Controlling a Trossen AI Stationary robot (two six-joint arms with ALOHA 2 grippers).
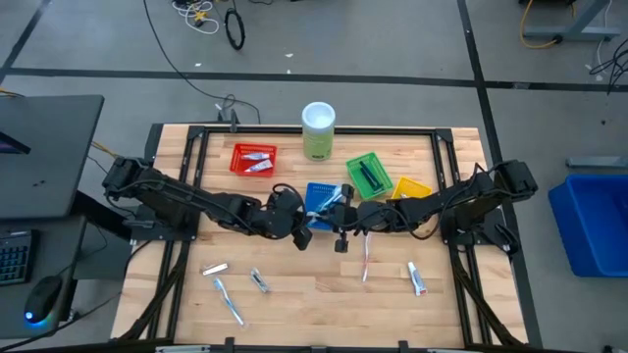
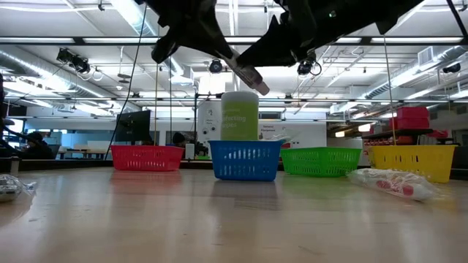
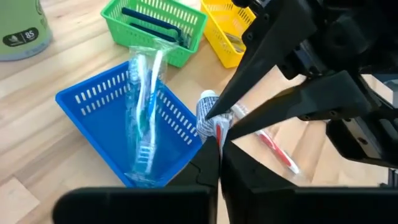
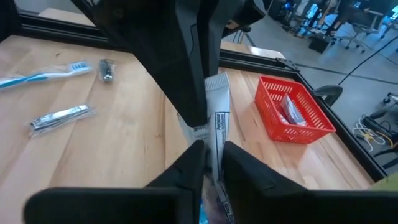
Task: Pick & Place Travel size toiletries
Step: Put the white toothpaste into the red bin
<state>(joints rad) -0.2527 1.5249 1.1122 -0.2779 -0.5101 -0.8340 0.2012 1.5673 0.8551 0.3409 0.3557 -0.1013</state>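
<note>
A small white toothpaste tube (image 3: 209, 112) is held in the air over the near side of the blue basket (image 1: 320, 196), between both grippers. It also shows in the low view (image 2: 248, 77) and the right wrist view (image 4: 216, 93). My left gripper (image 3: 219, 163) comes from the table's left and is shut on the tube. My right gripper (image 4: 212, 163) comes from the right and is shut on it too. A wrapped toothbrush (image 3: 146, 106) leans inside the blue basket, with its upper end over the far rim. My left gripper pinches one end of the tube (image 3: 217, 134) between its two fingers, which lie roughly level and come from the table's left. The tube is lifted clear and tilted. My right gripper pinches the tube (image 4: 215, 140) between its two fingers, coming from the table's right. Its fingertips (image 3: 231, 107) meet the tube close to the left gripper's.
The red basket (image 1: 253, 158) holds sachets, the green basket (image 1: 369, 175) holds a dark razor, and the yellow basket (image 1: 412, 188) and the pale-green canister (image 1: 318, 130) stand behind. Loose items lie near the front: a white tube (image 1: 417, 277), toothbrushes (image 1: 367, 257) (image 1: 229, 301) and silvery pieces (image 1: 215, 268) (image 1: 258, 280).
</note>
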